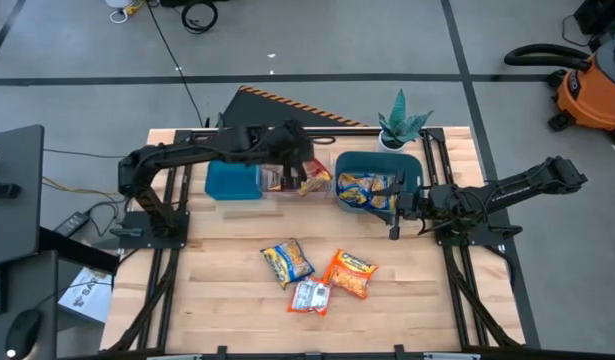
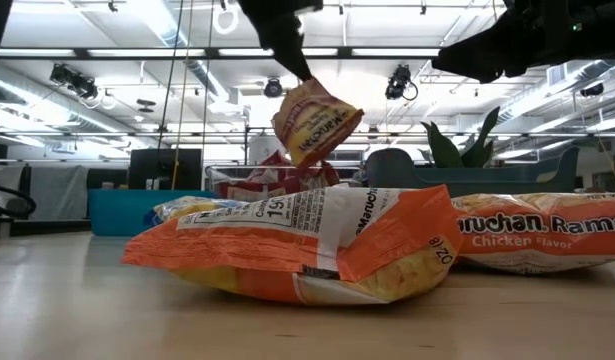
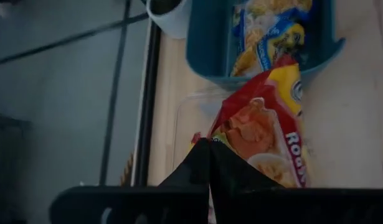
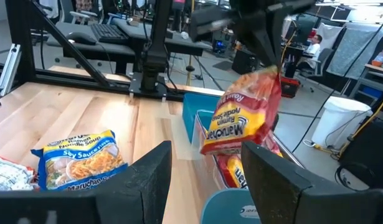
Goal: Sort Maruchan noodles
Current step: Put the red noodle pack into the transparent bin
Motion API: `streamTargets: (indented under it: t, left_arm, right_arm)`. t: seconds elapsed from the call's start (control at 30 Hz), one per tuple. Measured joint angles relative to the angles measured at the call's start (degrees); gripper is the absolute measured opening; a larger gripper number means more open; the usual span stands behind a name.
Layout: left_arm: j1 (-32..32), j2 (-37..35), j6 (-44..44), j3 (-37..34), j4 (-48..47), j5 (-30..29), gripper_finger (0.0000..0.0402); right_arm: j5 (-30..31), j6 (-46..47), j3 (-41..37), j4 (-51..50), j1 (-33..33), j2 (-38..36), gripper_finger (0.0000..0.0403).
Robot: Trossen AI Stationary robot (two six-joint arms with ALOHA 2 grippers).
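Two dark jointed arms, flat black fingers (image 4: 147,180)

Looking straight down over the pale wooden slatted table (image 1: 227,290); level across it from its edge; close from both wrists. Shared: red-and-yellow crinkly plastic noodle packet (image 4: 244,118), hanging at twelve o'clock.

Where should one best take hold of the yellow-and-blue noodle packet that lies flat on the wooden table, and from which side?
Probably from straight above, pinching the edge that faces the teal plastic bin. The yellow-and-blue crinkly plastic noodle packet lies flat on the wooden table, and its opposite corner lies close to the silvery-white packet.
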Motion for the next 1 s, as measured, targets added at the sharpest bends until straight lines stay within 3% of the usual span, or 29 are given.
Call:
streamTargets:
  t: [0.5,0.73,1.0]
  left_arm:
    - [10.0,8.0,1.3,0.0,4.2,10.1,0.0004]
    - [11.5,12.1,-0.4,0.0,8.6,10.1,0.0005]
    - [13.1,16.0,-3.5,0.0,7.1,6.4,0.0006]
  right_arm:
    - [0.0,-0.2,0.0,-0.5,0.0,0.0,0.0199]
    - [-0.1,-0.1,0.0,-0.6,-0.2,0.0,0.0199]
    - [-0.1,0.0,0.0,-0.8,-0.3,0.0,0.0199]
